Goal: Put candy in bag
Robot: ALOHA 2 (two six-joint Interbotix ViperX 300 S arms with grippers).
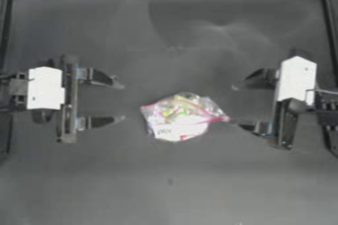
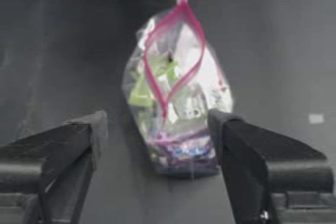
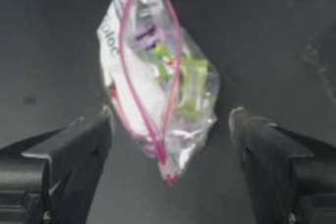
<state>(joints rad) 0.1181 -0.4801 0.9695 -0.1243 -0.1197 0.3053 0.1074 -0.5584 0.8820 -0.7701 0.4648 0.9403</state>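
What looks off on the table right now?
Nothing spilled or damaged. The clear plastic zip bag with a pink rim lies mid-table, mouth gaping, sweets inside. No loose candy is visible. Left gripper and right gripper sit open, apart from it.

Bag [image 1: 180, 117] lies flat on the tabletop [image 1: 165, 31], about mid-width, slightly toward the near half. Left hand [image 1: 111, 99] sits to the left of the bag, apart from it, fingers spread. Right hand [image 1: 245, 106] sits to the right of the bag, also spread; its near finger is just beside the bag's right corner, contact cannot be told. Bag lies between the two hands. Sweets lie inside the bag.
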